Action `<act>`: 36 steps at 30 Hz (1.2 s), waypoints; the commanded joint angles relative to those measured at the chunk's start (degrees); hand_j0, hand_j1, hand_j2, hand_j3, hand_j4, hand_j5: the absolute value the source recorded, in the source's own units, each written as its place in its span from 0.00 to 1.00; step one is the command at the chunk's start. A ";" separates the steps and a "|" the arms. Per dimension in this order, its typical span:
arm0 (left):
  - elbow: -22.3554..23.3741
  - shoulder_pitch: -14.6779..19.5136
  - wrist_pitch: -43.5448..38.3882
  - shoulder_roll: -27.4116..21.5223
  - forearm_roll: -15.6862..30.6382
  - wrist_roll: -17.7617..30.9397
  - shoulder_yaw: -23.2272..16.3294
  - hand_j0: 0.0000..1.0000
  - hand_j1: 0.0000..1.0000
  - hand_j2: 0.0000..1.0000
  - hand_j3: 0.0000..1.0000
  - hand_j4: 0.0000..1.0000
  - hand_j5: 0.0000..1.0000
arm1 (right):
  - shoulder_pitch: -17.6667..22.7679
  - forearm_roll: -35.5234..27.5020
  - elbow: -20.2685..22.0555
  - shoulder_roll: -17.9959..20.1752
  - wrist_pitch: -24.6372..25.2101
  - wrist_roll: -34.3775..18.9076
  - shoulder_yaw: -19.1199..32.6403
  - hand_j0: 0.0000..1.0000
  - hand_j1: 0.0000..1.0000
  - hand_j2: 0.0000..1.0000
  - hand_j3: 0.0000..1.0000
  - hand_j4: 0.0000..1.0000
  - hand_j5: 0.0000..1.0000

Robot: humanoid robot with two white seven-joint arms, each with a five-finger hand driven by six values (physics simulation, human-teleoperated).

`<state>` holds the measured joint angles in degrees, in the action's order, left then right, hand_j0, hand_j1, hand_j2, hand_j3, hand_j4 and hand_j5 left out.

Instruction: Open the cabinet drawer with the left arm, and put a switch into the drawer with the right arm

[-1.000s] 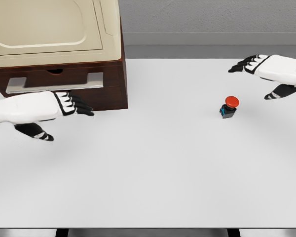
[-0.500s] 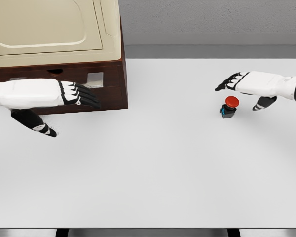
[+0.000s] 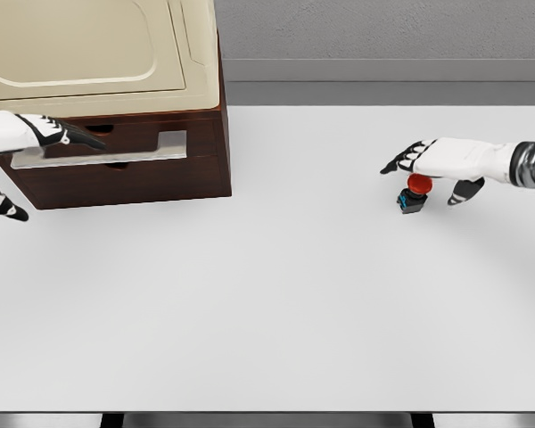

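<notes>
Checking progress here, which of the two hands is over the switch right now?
The right hand, hovering over the red-capped switch; the left hand is at the drawer handle.

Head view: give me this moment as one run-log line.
drawer: shut | left hand: open, at handle, no grip | right hand: open, over switch | switch: on table

A single head view looks down and forward from above the near edge of a white table (image 3: 276,303), which fills most of the frame. The far edge lies high in the picture, with a grey wall (image 3: 383,31) behind it. The camera sits at moderate distance: a brown cabinet (image 3: 125,160) is cropped at the upper left, and both arms enter from the side edges.
</notes>
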<state>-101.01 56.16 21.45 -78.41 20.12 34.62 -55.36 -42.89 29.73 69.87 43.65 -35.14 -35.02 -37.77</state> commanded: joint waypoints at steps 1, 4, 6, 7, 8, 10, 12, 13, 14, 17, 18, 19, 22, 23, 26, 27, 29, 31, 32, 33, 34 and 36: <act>0.02 0.09 -8.08 1.41 0.45 0.38 -0.01 1.00 1.00 1.00 1.00 1.00 1.00 | 0.00 0.07 -0.70 -0.41 0.14 0.02 -0.02 1.00 1.00 1.00 1.00 1.00 1.00; 0.02 0.36 -13.80 5.45 0.80 0.38 -0.01 1.00 1.00 1.00 1.00 1.00 1.00 | -0.26 0.07 -0.70 -0.49 0.14 0.02 -0.55 1.00 1.00 1.00 1.00 1.00 1.00; -0.07 0.36 -14.06 6.51 5.37 0.38 -0.01 1.00 1.00 1.00 1.00 1.00 1.00 | -0.35 0.07 -0.62 -0.49 0.14 0.02 -1.52 1.00 1.00 1.00 1.00 1.00 1.00; -0.07 0.27 -13.71 6.51 6.60 0.38 -0.01 1.00 1.00 1.00 1.00 1.00 1.00 | -0.35 0.07 -0.62 -0.49 0.14 0.02 -1.52 1.00 1.00 1.00 1.00 1.00 1.00; 0.02 0.18 -14.06 6.77 8.70 0.38 -0.27 1.00 1.00 1.00 1.00 1.00 1.00 | -0.35 0.07 -0.70 -0.49 0.14 0.02 -1.69 1.00 1.00 1.00 1.00 1.00 1.00; 0.02 -0.08 -14.24 6.77 9.50 0.38 -0.54 1.00 1.00 1.00 1.00 1.00 1.00 | -0.35 0.07 -0.70 -0.49 0.14 0.02 -1.78 1.00 1.00 1.00 1.00 1.00 1.00; 0.02 -0.08 -17.05 6.69 9.33 0.38 -0.54 1.00 1.00 1.00 1.00 1.00 1.00 | -0.35 0.07 -0.70 -0.49 0.14 0.02 -1.78 1.00 1.00 1.00 1.00 1.00 1.00; 0.02 -0.08 -17.23 6.69 9.33 0.38 -0.54 1.00 1.00 1.00 1.00 1.00 1.00 | -0.35 0.07 -0.70 -0.49 0.14 0.02 -1.78 1.00 1.00 1.00 1.00 1.00 1.00; 0.02 -0.17 -17.84 6.69 9.33 0.38 -0.54 1.00 1.00 1.00 1.00 1.00 1.00 | -0.35 0.07 -0.70 -0.49 0.14 0.02 -1.78 1.00 1.00 1.00 1.00 1.00 1.00; 0.02 -0.35 -20.74 6.95 10.20 -2.79 -2.12 1.00 1.00 1.00 1.00 1.00 1.00 | -0.35 0.07 -0.70 -0.49 0.14 0.02 -1.78 1.00 1.00 1.00 1.00 1.00 1.00; 0.02 -0.35 -21.53 7.04 12.04 -3.24 -2.12 1.00 1.00 1.00 1.00 1.00 1.00 | -0.44 0.07 -0.70 -0.49 0.14 0.02 -1.78 1.00 1.00 1.00 1.00 1.00 1.00; 0.02 -0.61 -21.97 7.04 12.49 -3.33 -2.12 1.00 1.00 1.00 1.00 1.00 1.00 | -0.44 0.07 -0.70 -0.49 0.14 0.02 -1.78 1.00 1.00 1.00 1.00 1.00 1.00; 0.02 -0.87 -24.61 8.01 12.40 -8.42 -4.05 1.00 1.00 1.00 1.00 1.00 1.00 | -0.44 0.07 -0.70 -0.49 0.14 0.02 -1.78 1.00 1.00 1.00 1.00 1.00 1.00; 0.02 -0.87 -24.52 7.92 12.40 -8.51 -4.23 1.00 1.00 1.00 1.00 1.00 1.00 | -0.53 0.07 -0.70 -0.49 0.14 0.02 -1.78 1.00 1.00 1.00 1.00 1.00 1.00; 0.02 -0.87 -24.35 7.92 12.32 -8.60 -5.11 1.00 1.00 1.00 1.00 1.00 1.00 | -0.53 0.07 -0.70 -0.49 0.14 0.02 -1.78 1.00 1.00 1.00 1.00 1.00 1.00; 0.02 -0.87 -24.08 7.83 12.32 -8.60 -5.37 1.00 1.00 1.00 1.00 1.00 1.00 | -0.53 0.07 -0.70 -0.49 0.14 0.02 -1.78 1.00 1.00 1.00 1.00 1.00 1.00; 0.02 -0.87 -23.91 7.74 12.32 -8.60 -5.81 1.00 1.00 1.00 1.00 1.00 1.00 | -0.53 0.07 -0.70 -0.41 0.14 0.02 -1.78 1.00 1.00 1.00 1.00 1.00 1.00; 0.02 -0.87 -23.91 7.74 12.14 -8.69 -6.43 1.00 1.00 1.00 1.00 1.00 1.00 | -0.53 0.07 -0.70 -0.41 0.14 0.02 -1.78 1.00 1.00 1.00 1.00 1.00 1.00; 0.02 -0.87 -24.08 7.74 12.14 -8.69 -6.52 1.00 1.00 1.00 1.00 1.00 1.00 | -0.53 0.07 -0.70 -0.41 0.14 0.02 -1.78 1.00 1.00 1.00 1.00 1.00 1.00; 0.02 -0.87 -24.17 7.65 12.05 -8.69 -6.52 1.00 1.00 1.00 1.00 1.00 1.00 | -0.53 0.07 -0.70 -0.41 0.14 0.02 -1.78 1.00 1.00 1.00 1.00 1.00 1.00; 0.02 -0.87 -24.34 7.57 11.96 -8.69 -6.52 1.00 1.00 1.00 1.00 1.00 1.00 | -0.53 0.07 -0.70 -0.32 0.14 0.02 -1.78 1.00 1.00 1.00 1.00 1.00 1.00; 0.02 -1.05 -24.61 7.39 11.44 -8.69 -6.52 1.00 1.00 1.00 1.00 1.00 1.00 | -0.53 0.07 -0.62 -0.32 0.14 0.02 -1.78 1.00 1.00 1.00 1.00 1.00 1.00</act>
<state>-100.99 54.86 -2.93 -70.82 31.72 25.99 -61.82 -43.42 30.05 69.18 43.22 -35.14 -35.02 -39.59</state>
